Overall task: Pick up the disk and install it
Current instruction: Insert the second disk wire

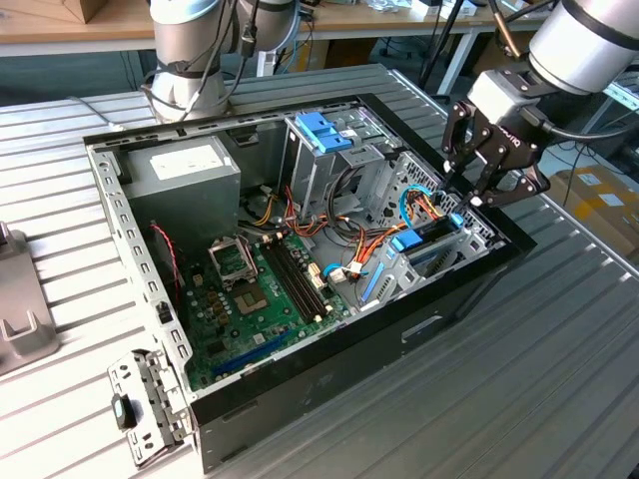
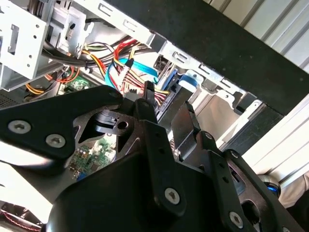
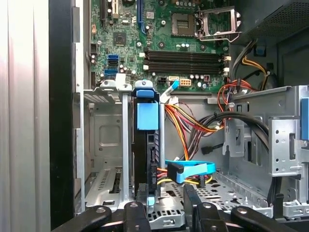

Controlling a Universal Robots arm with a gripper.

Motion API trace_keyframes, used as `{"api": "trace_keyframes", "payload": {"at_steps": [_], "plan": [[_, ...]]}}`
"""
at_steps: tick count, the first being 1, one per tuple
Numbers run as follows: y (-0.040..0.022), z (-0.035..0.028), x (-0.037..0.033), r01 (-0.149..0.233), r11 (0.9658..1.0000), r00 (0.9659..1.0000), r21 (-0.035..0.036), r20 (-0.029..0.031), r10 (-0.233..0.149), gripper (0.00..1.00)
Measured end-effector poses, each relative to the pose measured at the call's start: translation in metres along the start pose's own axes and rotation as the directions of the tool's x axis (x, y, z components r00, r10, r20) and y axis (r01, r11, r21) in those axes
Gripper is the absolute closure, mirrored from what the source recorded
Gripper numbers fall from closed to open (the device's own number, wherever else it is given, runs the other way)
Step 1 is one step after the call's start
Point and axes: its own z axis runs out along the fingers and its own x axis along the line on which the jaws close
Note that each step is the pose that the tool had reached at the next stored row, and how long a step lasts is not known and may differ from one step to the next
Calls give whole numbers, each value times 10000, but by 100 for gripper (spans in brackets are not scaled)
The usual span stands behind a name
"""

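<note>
The disk (image 1: 427,242), a dark flat drive in a light blue carrier, stands on edge in a grey metal bay at the front corner of the open computer case (image 1: 130,239), on the exterior view's right. In the first wrist view the disk (image 3: 146,154) sits between the bay's rails with its blue tab toward the motherboard. My gripper (image 1: 462,203) hangs just above the disk's near end and is open. Its black fingers (image 3: 135,212) stand to either side of the disk's edge with a gap on one side. In the second wrist view the gripper (image 2: 167,99) points down at the bay.
A darker blue latch on a grey drive cage (image 1: 324,132) stands in the case's back middle, with bundled cables (image 1: 349,235) between it and the bay. The motherboard (image 1: 262,289) and power supply (image 1: 186,168) fill the rest. A loose metal bracket (image 1: 150,399) lies on the slatted table.
</note>
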Motion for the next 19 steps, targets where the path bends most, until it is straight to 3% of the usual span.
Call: {"api": "trace_keyframes", "payload": {"at_steps": [8, 19], "plan": [[125, 1, -1, 0, 10000, 10000, 1, -1, 0, 58], [136, 64, 7, 0, 10000, 10000, 0, 0, 0, 58]]}}
